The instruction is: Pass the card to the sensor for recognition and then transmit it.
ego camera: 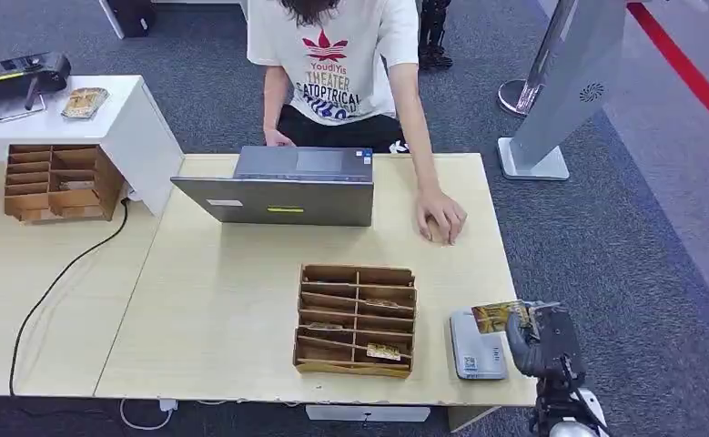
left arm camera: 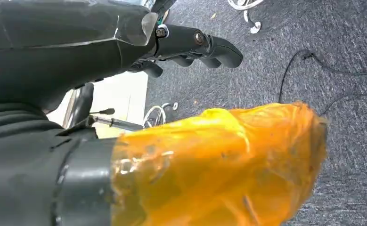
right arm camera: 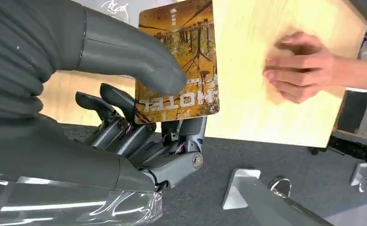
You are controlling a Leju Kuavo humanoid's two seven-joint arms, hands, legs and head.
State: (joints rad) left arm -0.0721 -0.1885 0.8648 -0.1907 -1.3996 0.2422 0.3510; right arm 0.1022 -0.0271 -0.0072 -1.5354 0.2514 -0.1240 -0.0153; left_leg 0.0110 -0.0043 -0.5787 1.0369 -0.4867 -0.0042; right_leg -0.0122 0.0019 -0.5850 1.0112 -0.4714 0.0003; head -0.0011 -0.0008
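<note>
Right hand: your right hand pinches the hotel card, thumb flat on the printed face and darker fingers behind it.
Card position: in the head view the card sits just above the grey card reader at the table's near right corner (whether it touches the reader, you cannot tell from here).
Handling: expect a thin, stiff, light and glossy card, so it may slide under the thumb; keep the pinch near one end, leaving the rest free for the sensor.
Left hand: your left hand hangs over carpet, fingers open, holding nothing.
Person: their hand rests on the table, well apart from the reader.
</note>
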